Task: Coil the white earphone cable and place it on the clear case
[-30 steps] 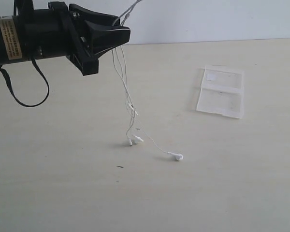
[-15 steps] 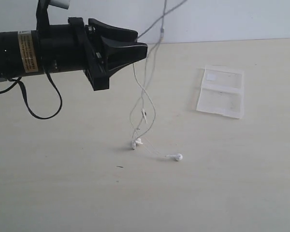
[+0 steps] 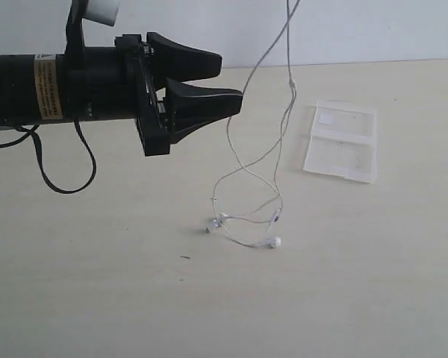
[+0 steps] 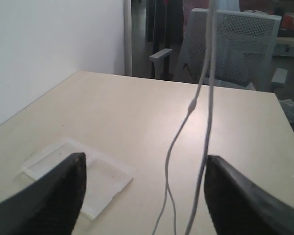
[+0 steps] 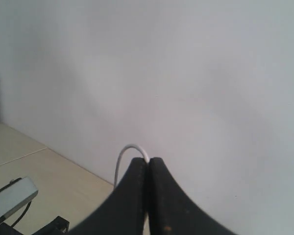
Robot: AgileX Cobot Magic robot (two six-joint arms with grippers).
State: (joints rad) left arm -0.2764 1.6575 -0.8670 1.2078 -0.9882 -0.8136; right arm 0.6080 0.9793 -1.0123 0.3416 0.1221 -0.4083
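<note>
Coiling: the right gripper, clamped on the white earphone cable, holds it high, earbuds on the table. The left gripper gapes wide beside the strands and likely must catch a loop. The clear case lies far right.

The cable, thin and white, is hung from above in two slack strands beside the case, without touching it. Its lower loops and both earbuds are spread on the table, farther from the case. The case, clear and rectangular, is laid flat, crossed by a ridge, with a whitish patch near one corner.
</note>
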